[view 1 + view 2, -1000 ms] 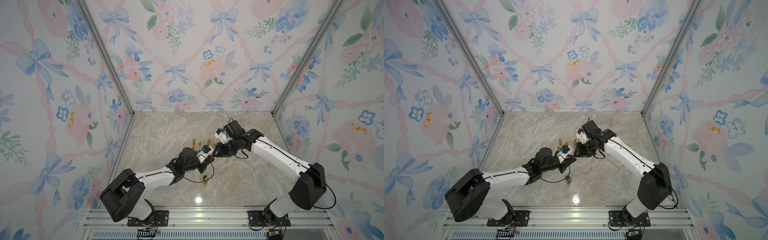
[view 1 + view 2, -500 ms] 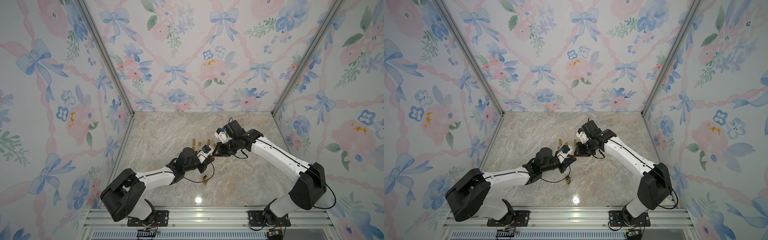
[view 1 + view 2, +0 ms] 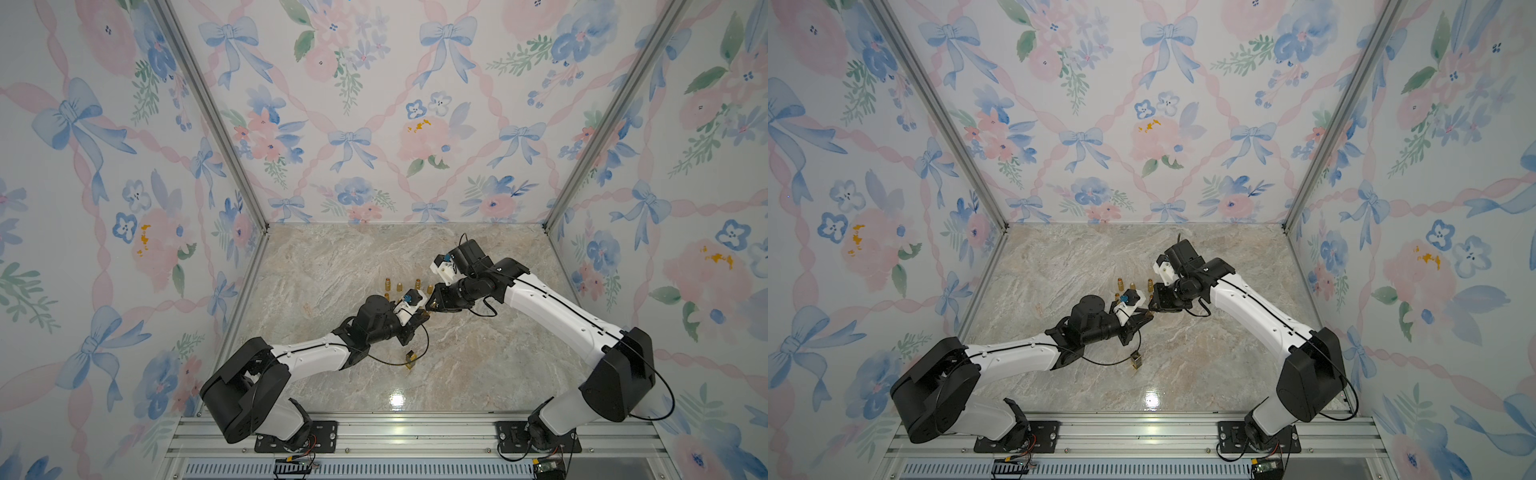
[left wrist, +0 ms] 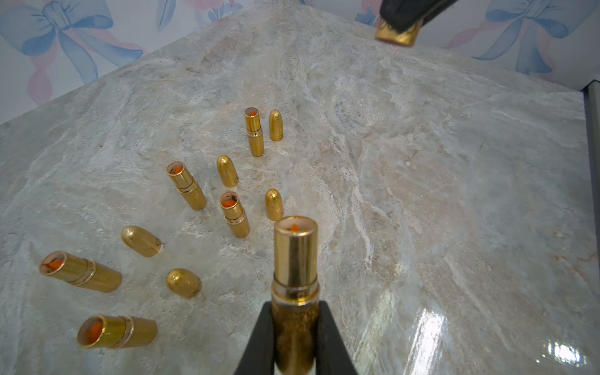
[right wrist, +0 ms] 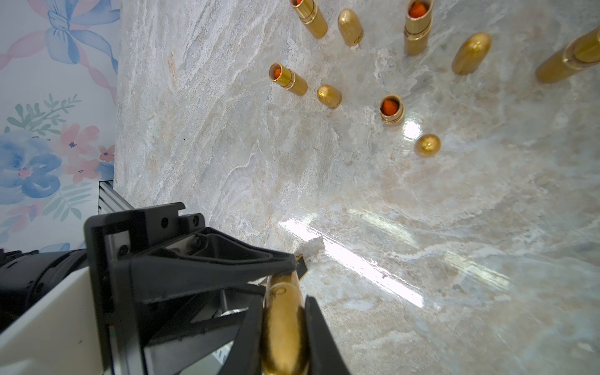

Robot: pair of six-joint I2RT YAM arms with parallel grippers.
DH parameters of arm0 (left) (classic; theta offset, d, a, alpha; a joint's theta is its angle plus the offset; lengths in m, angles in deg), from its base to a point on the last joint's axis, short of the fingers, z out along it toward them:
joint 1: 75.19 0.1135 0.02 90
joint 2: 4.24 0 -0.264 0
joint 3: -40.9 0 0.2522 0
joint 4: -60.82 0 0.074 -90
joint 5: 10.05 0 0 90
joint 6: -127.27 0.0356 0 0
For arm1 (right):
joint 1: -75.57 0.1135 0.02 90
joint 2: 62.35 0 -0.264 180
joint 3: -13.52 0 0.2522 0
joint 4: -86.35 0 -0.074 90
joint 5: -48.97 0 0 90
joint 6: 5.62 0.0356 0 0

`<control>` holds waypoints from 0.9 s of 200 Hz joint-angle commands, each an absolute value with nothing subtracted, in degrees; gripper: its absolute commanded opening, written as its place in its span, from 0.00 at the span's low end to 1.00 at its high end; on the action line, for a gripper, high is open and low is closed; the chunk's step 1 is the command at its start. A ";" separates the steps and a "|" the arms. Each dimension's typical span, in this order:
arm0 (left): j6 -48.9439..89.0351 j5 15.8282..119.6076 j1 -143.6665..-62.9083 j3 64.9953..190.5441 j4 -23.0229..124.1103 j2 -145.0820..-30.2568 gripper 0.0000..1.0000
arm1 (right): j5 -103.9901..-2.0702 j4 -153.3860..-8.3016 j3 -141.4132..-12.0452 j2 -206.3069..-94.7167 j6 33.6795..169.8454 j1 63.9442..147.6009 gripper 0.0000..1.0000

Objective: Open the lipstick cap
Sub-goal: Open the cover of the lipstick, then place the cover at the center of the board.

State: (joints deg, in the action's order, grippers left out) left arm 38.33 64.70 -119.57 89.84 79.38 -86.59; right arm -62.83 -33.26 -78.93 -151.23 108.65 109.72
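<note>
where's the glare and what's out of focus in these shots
In both top views: one small glare spot on the tabletop near its front edge. Left wrist view: a glare patch too, lipstick tube soft at its gripped end. Right wrist view: long glare streak, lipstick cap blurred.

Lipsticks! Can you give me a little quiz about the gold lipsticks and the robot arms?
1. True or false: the lipstick in the left tool is closed.
2. What does the right tool hold? A) a gold cap B) a brush C) nothing
3. In the left wrist view, how many open lipsticks are on the table, not counting the held one?
Key: 1 false; 2 A; 3 five.
</note>
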 commanded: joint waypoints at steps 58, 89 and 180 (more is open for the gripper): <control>42.06 72.56 -117.42 91.08 66.09 -87.33 0.00 | -62.55 -29.47 -82.86 -146.14 110.63 106.42 0.21; 42.56 72.60 -117.14 91.84 65.17 -87.79 0.00 | -63.15 -30.09 -82.22 -145.55 110.94 106.09 0.21; 39.41 67.59 -116.47 92.50 67.91 -86.41 0.00 | -53.92 -33.24 -74.57 -147.40 109.76 99.43 0.23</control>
State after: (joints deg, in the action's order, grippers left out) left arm 41.45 69.99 -116.71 91.99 66.24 -87.13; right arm -60.89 -31.93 -77.71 -145.61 109.74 101.02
